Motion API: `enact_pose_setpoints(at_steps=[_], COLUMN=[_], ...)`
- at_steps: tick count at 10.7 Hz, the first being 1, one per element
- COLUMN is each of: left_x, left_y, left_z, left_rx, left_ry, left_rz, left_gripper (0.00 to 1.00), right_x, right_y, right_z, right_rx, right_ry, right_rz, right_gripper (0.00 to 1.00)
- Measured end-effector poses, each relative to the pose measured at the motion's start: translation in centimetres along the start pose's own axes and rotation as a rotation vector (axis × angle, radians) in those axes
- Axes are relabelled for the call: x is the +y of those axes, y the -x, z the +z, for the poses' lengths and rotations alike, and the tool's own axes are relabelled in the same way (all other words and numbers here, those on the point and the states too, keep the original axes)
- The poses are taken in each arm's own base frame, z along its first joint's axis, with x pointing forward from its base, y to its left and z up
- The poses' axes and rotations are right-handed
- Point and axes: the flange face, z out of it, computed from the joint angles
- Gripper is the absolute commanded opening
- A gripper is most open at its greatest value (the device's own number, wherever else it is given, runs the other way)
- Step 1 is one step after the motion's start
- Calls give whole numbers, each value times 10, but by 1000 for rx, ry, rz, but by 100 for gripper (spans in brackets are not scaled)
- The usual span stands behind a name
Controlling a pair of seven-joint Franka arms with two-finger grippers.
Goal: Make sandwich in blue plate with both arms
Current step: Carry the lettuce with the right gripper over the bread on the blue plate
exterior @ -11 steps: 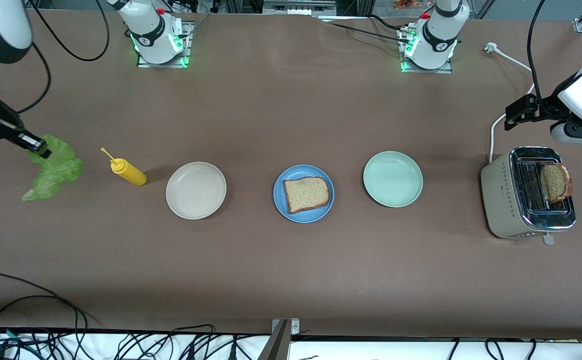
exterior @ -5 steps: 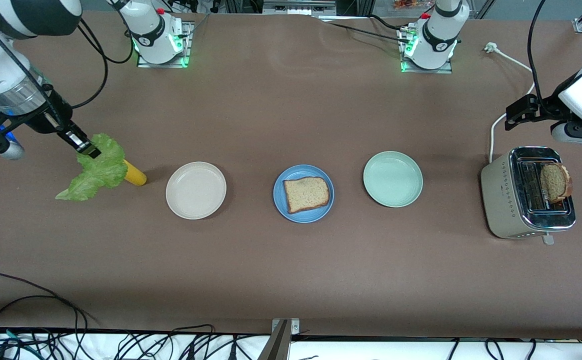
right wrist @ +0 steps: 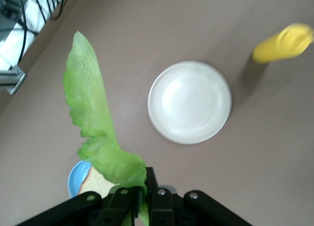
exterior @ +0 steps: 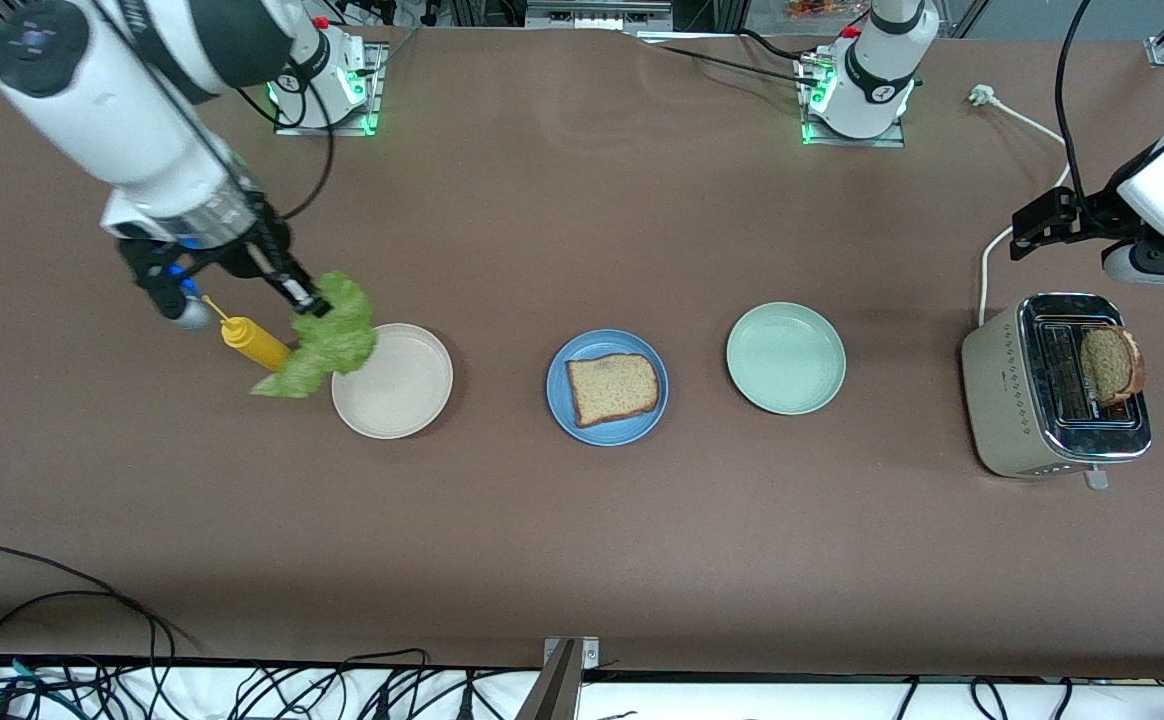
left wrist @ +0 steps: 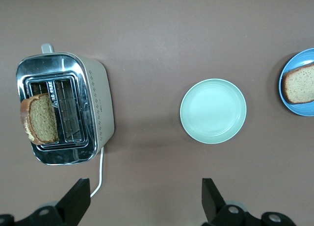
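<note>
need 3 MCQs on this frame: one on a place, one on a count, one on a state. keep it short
1. Where is the second bread slice?
A. on the cream plate
B. standing in the toaster
C. on the pale green plate

2. How many plates are on the table?
A. two
B. three
C. four

3. What is the right gripper doing?
A. shut on the lettuce leaf, up over the cream plate's rim
B. open over the blue plate
C. shut on the yellow bottle

Key:
1 B, the slice sticks up out of a toaster slot.
2 B, cream plate, blue plate and pale green plate stand in a row.
3 A, the leaf hangs from its closed fingers beside the yellow bottle.
</note>
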Motion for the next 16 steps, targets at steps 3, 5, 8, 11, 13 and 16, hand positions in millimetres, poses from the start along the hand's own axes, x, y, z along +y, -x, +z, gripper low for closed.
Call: enact_pose_setpoints(at_steps=[3,5,8,11,13,16], left_x=[0,0,0,0,0,0], left_y=[0,0,0,0,0,0], left_z=[0,0,0,0,0,0], left_rx=[0,0,0,0,0,0], left_ry=[0,0,0,0,0,0], left_rz=[0,1,1,4,7,7], left_gripper=[100,100,100,100,100,100], right_x=[-34,-49,-68,-77,-91,-107], right_y=[60,90,134,168,185,228], right_z=[34,57,112,162,178,211], right_rx=[-38,-67,-91,-101,-119,-86], right_ry=[-31,-40,-36,-26,-30,-17], right_rz=[44,92,130,173,200,250], right_gripper=[0,0,0,0,0,0])
